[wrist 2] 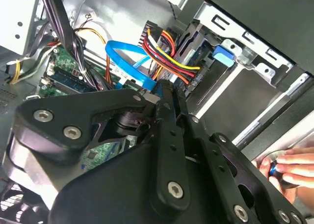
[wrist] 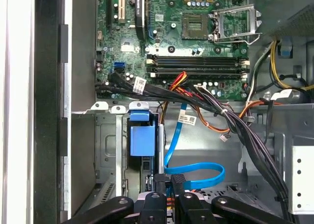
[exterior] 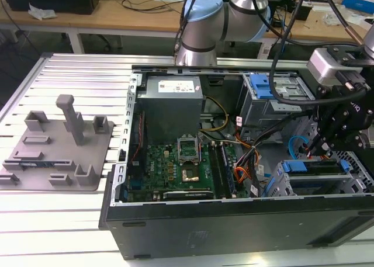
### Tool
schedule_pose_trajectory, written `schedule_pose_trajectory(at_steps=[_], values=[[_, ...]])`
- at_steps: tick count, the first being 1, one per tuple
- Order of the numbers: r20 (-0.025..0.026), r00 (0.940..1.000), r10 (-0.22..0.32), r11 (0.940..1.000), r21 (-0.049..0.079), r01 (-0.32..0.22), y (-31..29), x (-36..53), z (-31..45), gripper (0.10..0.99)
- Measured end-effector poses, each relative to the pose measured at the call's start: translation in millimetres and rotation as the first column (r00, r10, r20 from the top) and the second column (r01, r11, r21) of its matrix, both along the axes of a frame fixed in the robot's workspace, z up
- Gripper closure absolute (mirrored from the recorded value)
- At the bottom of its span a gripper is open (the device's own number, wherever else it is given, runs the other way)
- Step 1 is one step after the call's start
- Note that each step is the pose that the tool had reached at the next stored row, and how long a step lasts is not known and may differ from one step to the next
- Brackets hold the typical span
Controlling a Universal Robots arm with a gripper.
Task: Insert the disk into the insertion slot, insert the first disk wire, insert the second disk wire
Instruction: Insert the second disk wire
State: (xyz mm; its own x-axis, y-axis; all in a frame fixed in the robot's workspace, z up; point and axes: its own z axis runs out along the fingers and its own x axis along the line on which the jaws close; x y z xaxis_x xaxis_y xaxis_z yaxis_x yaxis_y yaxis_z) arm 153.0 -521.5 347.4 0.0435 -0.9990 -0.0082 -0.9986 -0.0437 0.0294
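Hand [wrist: 167, 197] low over the insertion slot [exterior: 315, 182], fingers nearly closed on a blue wire [wrist: 196, 172] plug (grip looks pinched). Disk [wrist: 140, 138] seated in slot, directly ahead.

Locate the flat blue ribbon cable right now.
In the first wrist view, the flat blue ribbon cable loops just above the gripper, beside the blue plastic frame in the drive cage.

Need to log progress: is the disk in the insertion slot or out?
In. In the first wrist view the disk, by its blue frame, sits between the grey walls of the insertion slot.
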Motion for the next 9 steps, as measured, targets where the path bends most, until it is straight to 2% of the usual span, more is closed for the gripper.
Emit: schedule_pose_trajectory(at_steps=[2, 9], values=[[0.0007, 0.9996, 0.028, 0.9996, 0.0, -0.028, -0.4, 0.0, -0.1, 0.925], [0.0008, 0.9996, 0.028, 0.9996, 0.0, -0.028, -1.0, 2.2, 0.0, 0.925]])
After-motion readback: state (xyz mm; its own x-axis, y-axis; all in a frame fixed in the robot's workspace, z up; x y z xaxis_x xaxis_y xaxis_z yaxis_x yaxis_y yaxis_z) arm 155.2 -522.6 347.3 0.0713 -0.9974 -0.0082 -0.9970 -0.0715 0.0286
